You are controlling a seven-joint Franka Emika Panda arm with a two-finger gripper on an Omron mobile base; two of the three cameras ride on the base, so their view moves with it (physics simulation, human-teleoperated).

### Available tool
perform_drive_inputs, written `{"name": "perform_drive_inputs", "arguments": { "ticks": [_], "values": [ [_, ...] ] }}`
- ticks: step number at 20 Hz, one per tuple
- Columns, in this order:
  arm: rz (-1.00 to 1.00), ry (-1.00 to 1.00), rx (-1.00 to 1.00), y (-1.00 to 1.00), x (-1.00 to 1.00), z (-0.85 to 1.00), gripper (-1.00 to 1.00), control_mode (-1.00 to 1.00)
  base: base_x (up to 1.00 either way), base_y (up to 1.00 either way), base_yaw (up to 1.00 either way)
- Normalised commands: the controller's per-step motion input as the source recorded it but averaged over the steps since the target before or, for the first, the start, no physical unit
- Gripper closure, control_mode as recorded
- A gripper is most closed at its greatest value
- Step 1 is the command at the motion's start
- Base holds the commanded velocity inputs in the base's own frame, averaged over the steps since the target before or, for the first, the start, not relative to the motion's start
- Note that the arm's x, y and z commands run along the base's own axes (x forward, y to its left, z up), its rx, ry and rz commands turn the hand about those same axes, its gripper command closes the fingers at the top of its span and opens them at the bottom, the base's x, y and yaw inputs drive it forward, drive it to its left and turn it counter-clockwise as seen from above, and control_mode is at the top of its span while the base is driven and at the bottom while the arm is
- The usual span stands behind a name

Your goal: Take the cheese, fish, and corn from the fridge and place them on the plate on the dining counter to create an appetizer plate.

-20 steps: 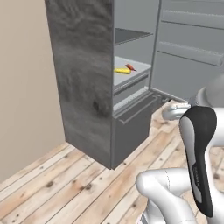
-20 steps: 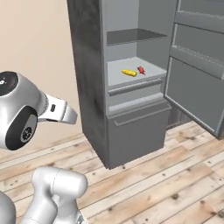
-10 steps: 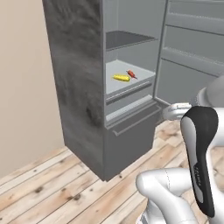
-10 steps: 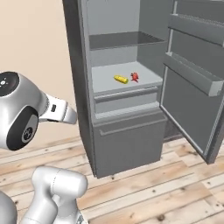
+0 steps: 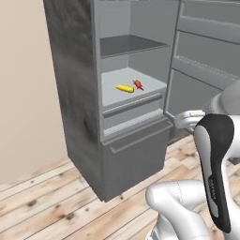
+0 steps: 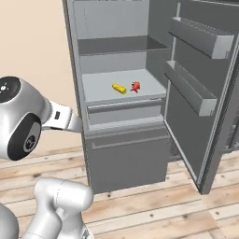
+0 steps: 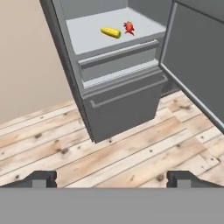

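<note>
The fridge [image 5: 75, 93] [image 6: 126, 158] [image 7: 118, 109] stands open in front of me. On its bottom shelf lies the yellow corn [image 5: 124, 88] [image 6: 119, 88] [image 7: 110, 32], and just right of it the small red fish [image 5: 138, 85] [image 6: 136, 87] [image 7: 129, 27]. My gripper [image 7: 111, 178] is open with nothing between its fingertips [image 7: 43, 178]. It hangs well short of the fridge, above the wood floor, looking at the drawer front. The cheese, the plate and the dining counter are out of view.
The fridge door [image 6: 196, 116] [image 5: 206, 70] [image 7: 201, 65] stands swung open to the right, its racks [image 6: 191, 88] jutting inward. A closed drawer [image 6: 126, 119] sits under the food shelf. A beige wall [image 5: 28, 93] lies left of the fridge. Wood floor [image 7: 131, 153] stretches between me and it.
The whole picture has shifted: the base has driven round toward the front of the fridge, so the shelf and door now face me more squarely. The gripper stays open.
</note>
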Motion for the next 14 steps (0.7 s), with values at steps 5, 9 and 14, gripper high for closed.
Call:
{"name": "perform_drive_inputs", "arguments": {
  "ticks": [5,9,14],
  "values": [
    [0.0,0.0,0.0,0.0,0.0,0.0,-1.0,1.0,0.26,-0.57,0.26],
    [0.0,0.0,0.0,0.0,0.0,0.0,-1.0,1.0,0.51,-0.38,0.25],
    [0.0,0.0,0.0,0.0,0.0,0.0,-1.0,1.0,0.7,-0.17,0.2]
  ]
}}
